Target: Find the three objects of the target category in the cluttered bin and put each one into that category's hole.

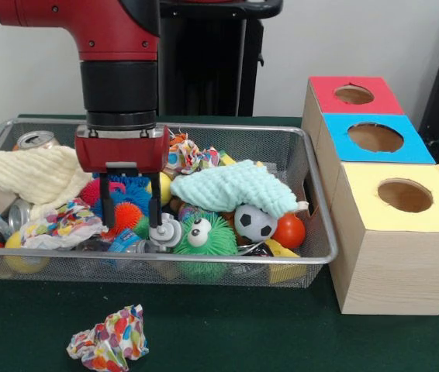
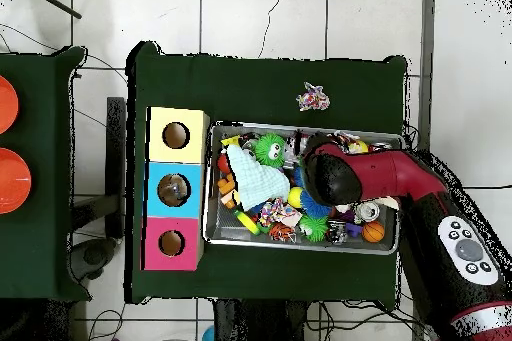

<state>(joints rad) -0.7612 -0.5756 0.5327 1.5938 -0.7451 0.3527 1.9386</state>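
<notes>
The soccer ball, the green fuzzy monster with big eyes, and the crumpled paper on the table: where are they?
soccer ball [image 1: 254, 223], front view, on its white front panel.
green fuzzy monster [image 1: 213, 249], front view, on its spiky body below the eyes.
crumpled paper [image 1: 109, 339], front view, on its middle.
</notes>
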